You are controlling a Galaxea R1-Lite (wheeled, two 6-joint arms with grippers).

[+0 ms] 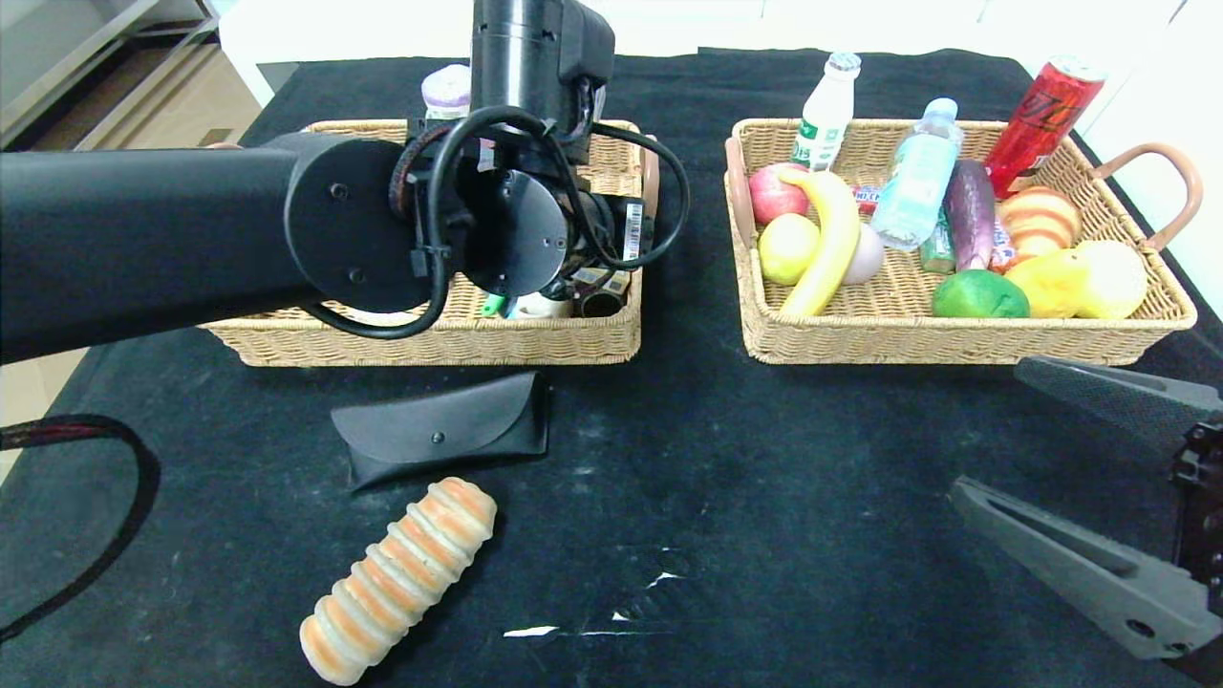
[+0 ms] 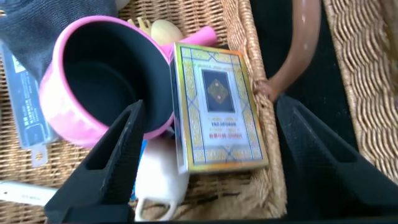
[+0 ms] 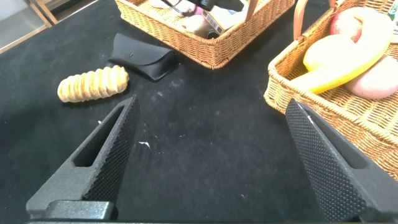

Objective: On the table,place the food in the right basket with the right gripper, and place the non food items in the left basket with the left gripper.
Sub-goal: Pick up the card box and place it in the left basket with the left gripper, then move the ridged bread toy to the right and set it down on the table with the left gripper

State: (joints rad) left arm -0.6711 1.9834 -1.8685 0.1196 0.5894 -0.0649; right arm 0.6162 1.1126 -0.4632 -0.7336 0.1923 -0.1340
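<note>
My left gripper [image 2: 210,104] is open and empty, hovering over the left basket [image 1: 430,339]. Under it lie the gold-and-white card box [image 2: 217,112] and the pink saucepan [image 2: 68,106]. In the head view my left arm [image 1: 191,239] hides them. The black glasses case [image 1: 439,435] lies on the table [image 1: 764,497] in front of that basket, and the striped bread roll [image 1: 401,578] lies just nearer. The banana [image 1: 829,239] and water bottle [image 1: 917,177] lie in the right basket [image 1: 955,339]. My right gripper [image 1: 989,428] is open and empty, raised at the near right.
The right basket also holds a red can [image 1: 1043,113], a white bottle [image 1: 826,110], an eggplant [image 1: 970,215], and several round fruits. A white mug [image 2: 158,180] lies by the card box. White scuffs [image 1: 592,626] mark the cloth.
</note>
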